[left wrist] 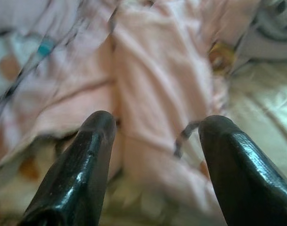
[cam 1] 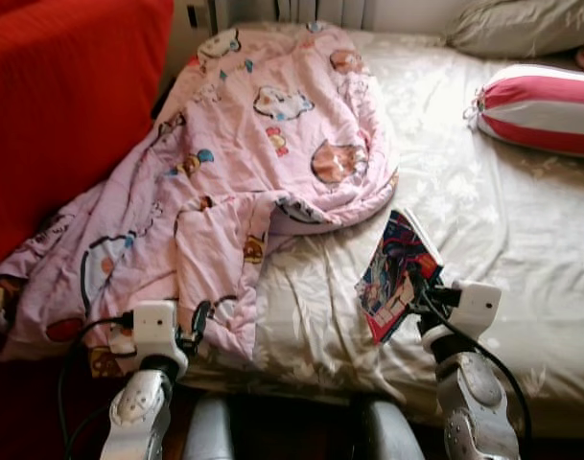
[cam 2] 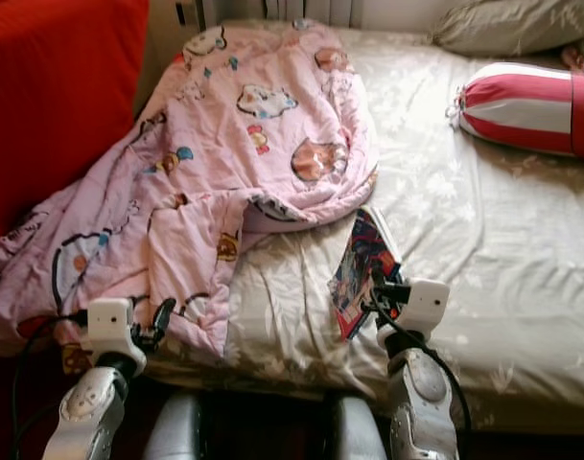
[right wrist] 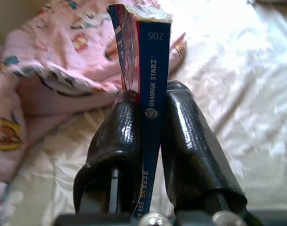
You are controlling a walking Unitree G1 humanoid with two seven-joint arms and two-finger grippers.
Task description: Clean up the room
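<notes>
A comic book (right wrist: 150, 70), its blue spine printed "GEMPAK STARZ 205", stands clamped between the 2 black fingers (right wrist: 116, 146) of the right gripper (cam 1: 428, 287), held tilted just above the pale floral bedsheet (cam 1: 502, 230) near the foot of the bed. Beside it, a pink cartoon-print quilt (cam 1: 244, 144) lies rumpled across the robot's left half of the mattress, one corner spilling over the edge. The left gripper (left wrist: 155, 155) hovers at that hanging corner with its fingers spread wide apart, gripping nothing. A red-and-white striped bolster (cam 1: 546, 105) and a pillow (cam 1: 522, 24) rest at the far right; a red surface (cam 1: 66, 105) rises to the left of the bed. The step in hand appears to be carrying the book off the bed. To do it well, the right gripper should keep its hold near the spine so the pages do not fan open, and lift clear of the quilt's edge before turning away.
</notes>
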